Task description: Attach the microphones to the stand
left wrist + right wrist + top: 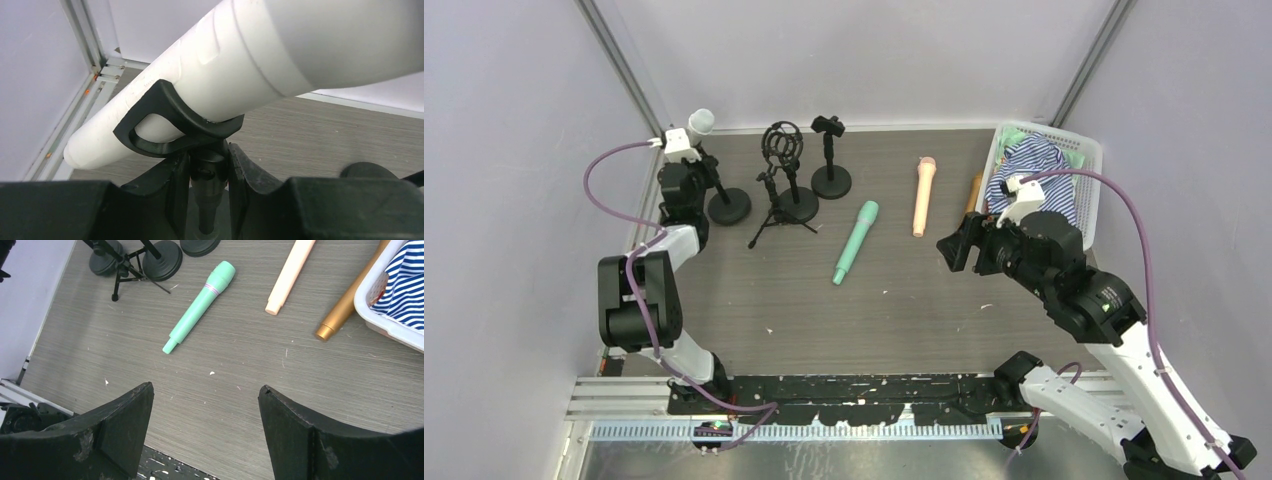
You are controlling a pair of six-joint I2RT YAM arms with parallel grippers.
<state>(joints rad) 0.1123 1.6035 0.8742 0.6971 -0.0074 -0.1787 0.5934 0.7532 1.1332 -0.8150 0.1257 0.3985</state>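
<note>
Left wrist view: white microphone (250, 60), smooth and tilted, sits in the stand clip (165, 120); left tool (207, 157) straddles the stem (206, 210), clamping cannot be told; right wrist view: the green microphone (200, 305) lies on open tabletop (240, 370), right tool (205, 392) spread apart.

Four microphones: one white microphone (701, 122), one mint green microphone (855, 241), one peach-pink microphone (923, 196), one golden-brown microphone (974, 193). Four stands: three round-base stands (729, 207), one tripod stand (119, 284). One basket (1054, 131).
</note>
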